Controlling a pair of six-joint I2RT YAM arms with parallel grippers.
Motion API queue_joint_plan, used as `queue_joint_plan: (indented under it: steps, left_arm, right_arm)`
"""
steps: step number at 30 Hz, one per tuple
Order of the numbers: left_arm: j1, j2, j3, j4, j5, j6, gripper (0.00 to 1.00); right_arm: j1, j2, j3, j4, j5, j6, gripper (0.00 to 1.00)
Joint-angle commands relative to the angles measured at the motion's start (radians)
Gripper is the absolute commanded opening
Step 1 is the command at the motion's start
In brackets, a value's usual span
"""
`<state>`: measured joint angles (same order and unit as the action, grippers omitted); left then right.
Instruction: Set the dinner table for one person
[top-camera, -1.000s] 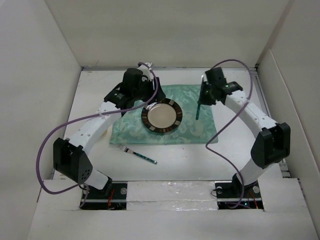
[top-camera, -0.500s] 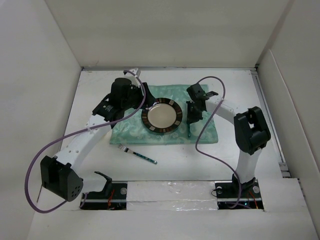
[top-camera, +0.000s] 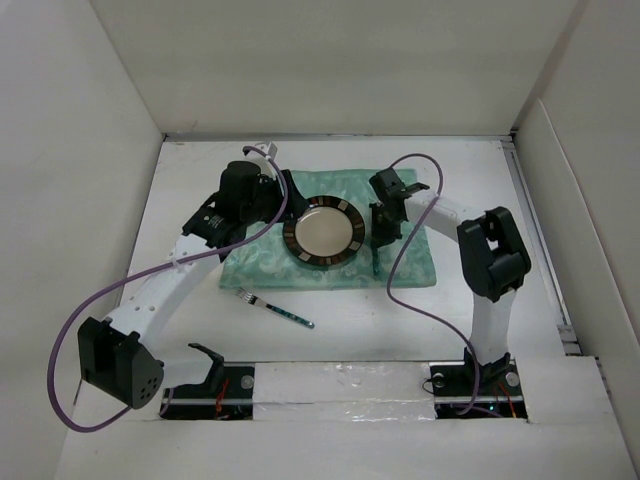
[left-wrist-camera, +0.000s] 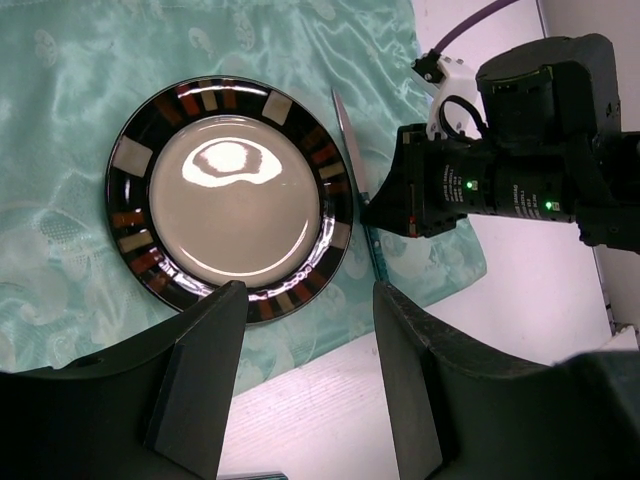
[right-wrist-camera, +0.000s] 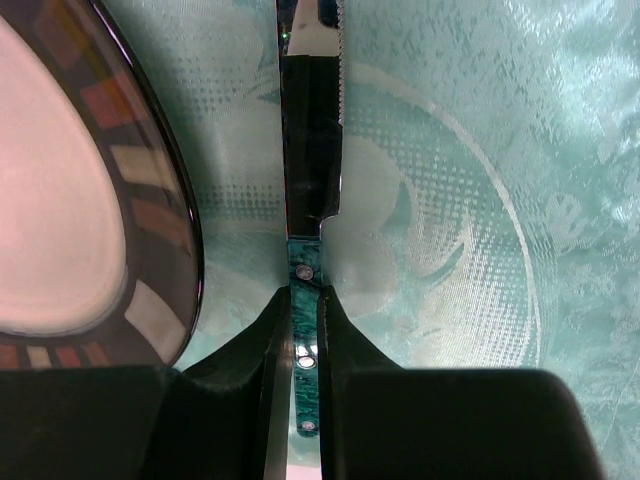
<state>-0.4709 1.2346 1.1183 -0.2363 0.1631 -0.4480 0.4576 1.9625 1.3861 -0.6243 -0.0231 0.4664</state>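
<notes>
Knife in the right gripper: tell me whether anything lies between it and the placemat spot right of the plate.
Nothing visible does. The right gripper holds the knife by its handle over bare placemat; the plate rim sits to the blade's left, apart from it.

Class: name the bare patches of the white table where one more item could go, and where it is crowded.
Free on the dinner table: the far strip between placemat and back wall; the near strip right of the fork. Crowded: the placemat, with the plate, the knife held by the right gripper, and the open left gripper; arms cross both sides.
</notes>
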Motion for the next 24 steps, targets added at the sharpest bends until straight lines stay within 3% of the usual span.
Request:
queue_joint_plan:
  steps: [1, 10, 14, 17, 19, 20, 21, 22, 23, 24]
  left_arm:
    - [-0.002, -0.02, -0.009, 0.031, 0.004, -0.008, 0.5]
    - [-0.002, 0.009, 0.011, 0.029, 0.006, 0.006, 0.5]
    - [-0.002, 0.016, 0.043, 0.009, -0.01, 0.028, 0.5]
    - [-0.002, 0.028, 0.119, -0.03, -0.056, 0.068, 0.49]
    - [-0.002, 0.032, 0.187, -0.061, -0.092, 0.094, 0.46]
    - [-0.002, 0.032, 0.211, -0.067, -0.102, 0.098, 0.44]
    - [0.008, 0.031, 0.253, -0.073, -0.1, 0.103, 0.34]
    - [0.008, 0.026, 0.276, -0.083, -0.108, 0.101, 0.25]
    - [0.008, 0.023, 0.296, -0.086, -0.117, 0.103, 0.15]
    - [0.008, 0.019, 0.336, -0.092, -0.126, 0.101, 0.0]
  right_arm:
    - [-0.007, 0.016, 0.06, 0.014, 0.017, -0.018, 0.0]
    - [-0.025, 0.064, 0.128, -0.02, 0.107, -0.031, 0.01]
    - [-0.025, 0.021, 0.123, -0.025, 0.095, -0.025, 0.34]
    - [-0.025, -0.063, 0.125, -0.034, 0.08, -0.025, 0.48]
    - [-0.025, -0.135, 0.128, -0.054, 0.065, -0.029, 0.49]
    - [-0.011, -0.16, 0.126, -0.058, 0.055, -0.031, 0.47]
    - [0.009, -0.184, 0.116, -0.063, 0.04, -0.037, 0.38]
    - [0.025, -0.236, 0.107, -0.063, -0.01, -0.035, 0.27]
    - [0.05, -0.267, 0.088, -0.055, -0.032, -0.037, 0.01]
    - [0.082, -0.292, 0.046, -0.02, -0.053, -0.029, 0.0]
